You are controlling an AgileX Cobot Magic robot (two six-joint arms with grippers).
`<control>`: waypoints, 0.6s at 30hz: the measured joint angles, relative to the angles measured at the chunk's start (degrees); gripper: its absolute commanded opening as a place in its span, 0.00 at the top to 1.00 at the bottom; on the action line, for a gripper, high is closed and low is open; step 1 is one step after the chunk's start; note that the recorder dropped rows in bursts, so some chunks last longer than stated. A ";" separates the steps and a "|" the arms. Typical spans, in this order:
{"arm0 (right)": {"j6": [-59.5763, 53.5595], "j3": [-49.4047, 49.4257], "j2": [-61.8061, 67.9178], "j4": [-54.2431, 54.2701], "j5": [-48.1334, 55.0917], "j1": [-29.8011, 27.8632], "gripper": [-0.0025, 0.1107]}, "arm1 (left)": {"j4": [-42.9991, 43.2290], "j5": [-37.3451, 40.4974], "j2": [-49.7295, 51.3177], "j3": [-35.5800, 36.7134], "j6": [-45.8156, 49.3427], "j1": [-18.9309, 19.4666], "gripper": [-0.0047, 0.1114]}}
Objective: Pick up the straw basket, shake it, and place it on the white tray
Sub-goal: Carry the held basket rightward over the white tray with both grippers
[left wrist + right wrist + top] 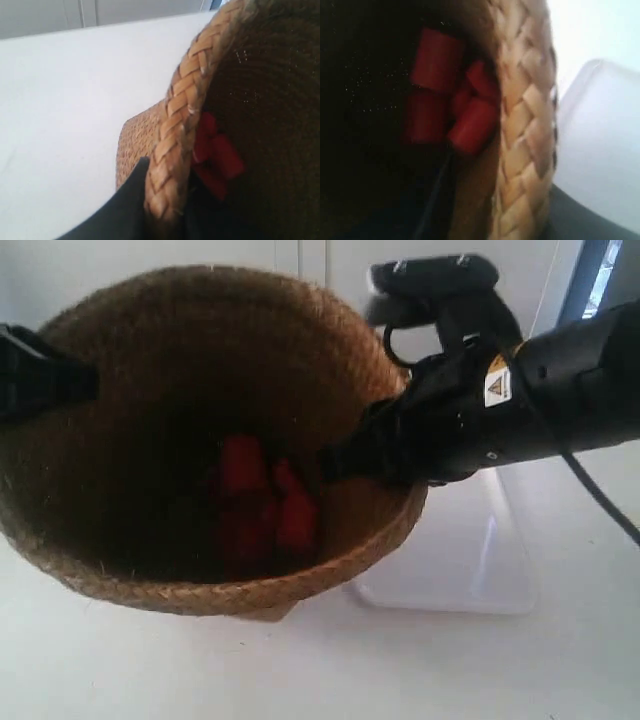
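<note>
The straw basket (160,370) fills the exterior view, tipped toward the camera, with red blocks (262,502) in its dark inside. The arm at the exterior view's left grips its rim at the left edge, the arm at the exterior view's right grips the rim on the right. In the left wrist view my left gripper (167,210) is shut on the braided rim (177,145), one dark finger (120,205) outside the wall. My right gripper (520,220) is likewise shut on the rim (525,130). The white tray (470,560) lies behind the basket, also seen as the white tray (600,145).
White tabletop (300,670) stretches all around. A wall with pale panels (300,260) stands behind. A black cable (600,490) hangs from the arm at the exterior view's right.
</note>
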 measured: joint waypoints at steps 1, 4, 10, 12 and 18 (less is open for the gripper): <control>0.18 0.12 0.01 0.31 0.00 0.00 0.98 | 0.21 0.78 0.00 0.03 -0.29 0.13 0.96; 0.26 0.12 -1.11 0.91 -0.58 0.00 0.98 | 0.24 0.92 -0.99 -0.26 -0.69 0.35 0.96; 0.26 -0.01 -1.43 0.54 -1.15 0.10 0.98 | 0.12 -0.42 -1.35 -0.48 -0.78 0.60 0.96; 0.26 -0.01 -1.23 0.54 -1.19 0.10 0.98 | 0.12 -0.42 -1.35 -0.48 -0.78 0.60 0.96; 0.26 -0.10 1.63 1.01 -0.30 0.10 0.98 | 0.12 0.57 -1.35 1.87 -0.82 0.60 0.96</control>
